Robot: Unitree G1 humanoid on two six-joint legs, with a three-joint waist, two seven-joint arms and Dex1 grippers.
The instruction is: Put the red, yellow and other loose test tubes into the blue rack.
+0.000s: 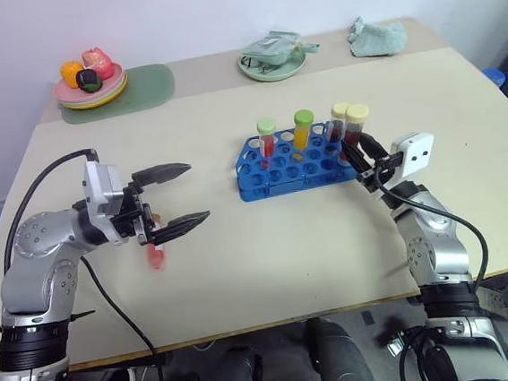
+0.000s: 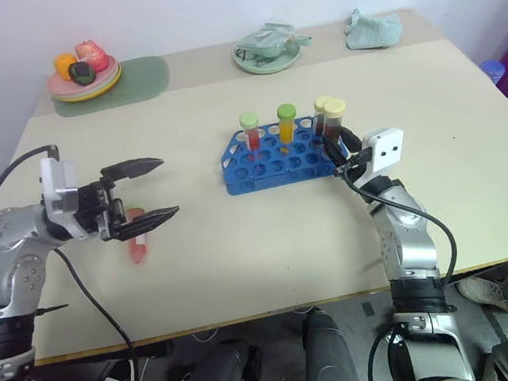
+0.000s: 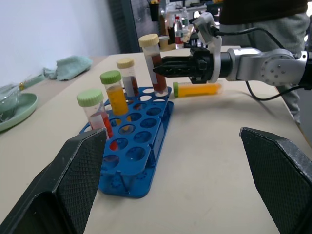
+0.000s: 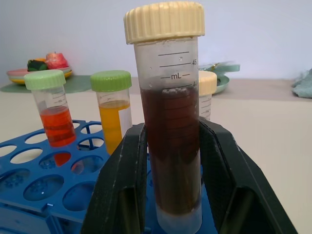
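Nearby, right pincer (image 1: 351, 150) grasps dark tube (image 4: 171, 141) over blue rack (image 1: 275, 175); left pincer (image 1: 187, 197) released.

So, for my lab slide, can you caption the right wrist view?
Right gripper fingers flank a dark brown-red tube held over the blue rack, beside red and yellow tubes.

My blue rack (image 4: 34, 180) looks like glossy moulded plastic, and the dark tube (image 4: 170, 146) is clear, smooth plastic with a ridged, matt pale-yellow cap. My fingers (image 3: 78, 180) carry a finely textured matt black surface, and the table (image 1: 314, 248) is smooth and matt.
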